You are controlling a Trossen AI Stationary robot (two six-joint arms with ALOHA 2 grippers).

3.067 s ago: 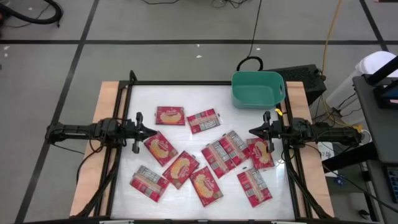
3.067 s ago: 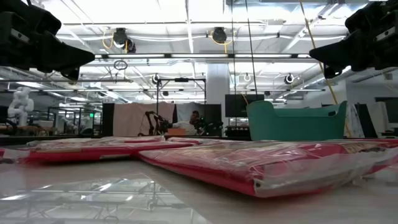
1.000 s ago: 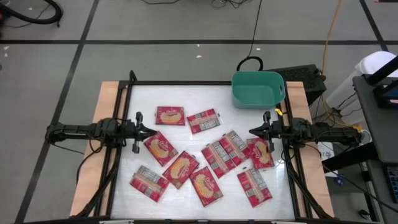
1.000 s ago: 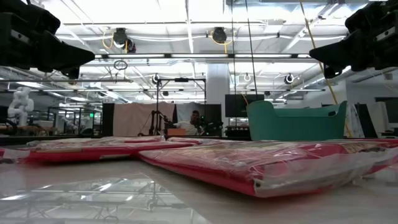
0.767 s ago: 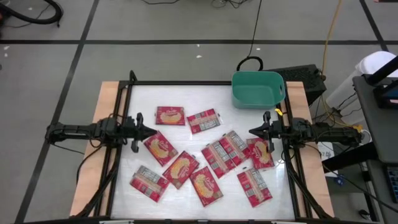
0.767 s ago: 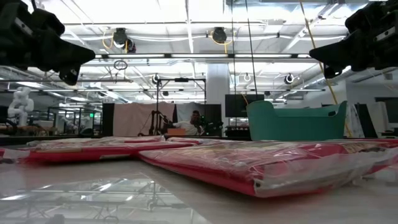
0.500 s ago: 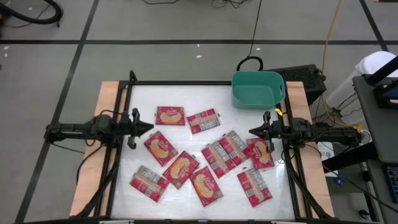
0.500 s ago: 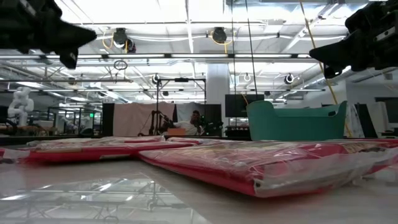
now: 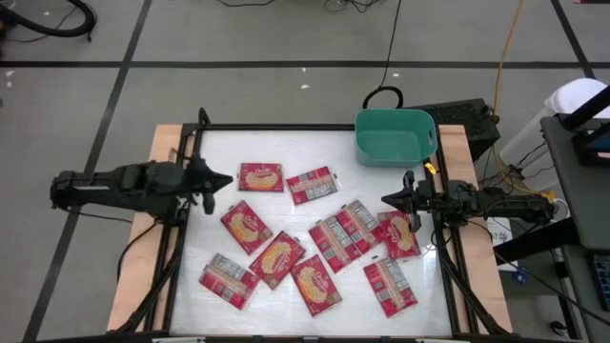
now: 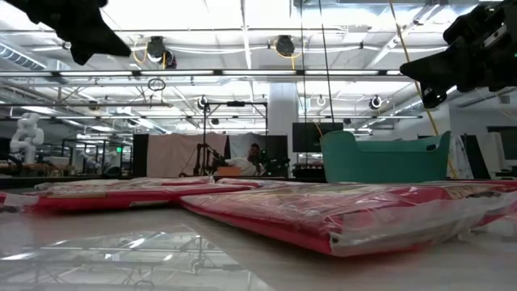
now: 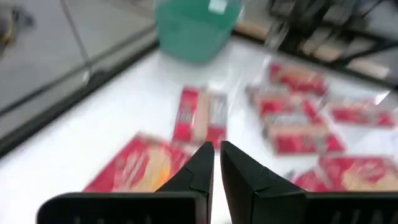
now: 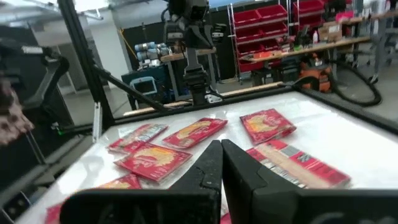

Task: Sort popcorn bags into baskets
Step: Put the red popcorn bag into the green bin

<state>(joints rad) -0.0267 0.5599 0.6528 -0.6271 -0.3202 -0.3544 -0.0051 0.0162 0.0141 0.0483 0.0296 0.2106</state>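
Change: left gripper (image 9: pixel 227 178) has moved toward the desk's far side and risen; right gripper (image 9: pixel 385 201) unchanged.
Left jaws: nearly closed, a thin gap between the fingers, nothing held; hovering over the left part of the desk (image 9: pixel 286 143).
Right jaws: clenched, empty; above the right side, beside the packets there.
Popcorn bags (image 9: pixel 261 177): flat red packets, some with a yellow-tan picture up, others a grey-white printed panel; scattered across the middle and near half of the desk, several overlapping toward the right.
Writing: print too small to read.
Basket (image 9: pixel 395 137): teal-green tub, far right corner, no bag inside.
Low view only: clear wrapping on the nearest bag (image 10: pixel 347 214); a person far behind.
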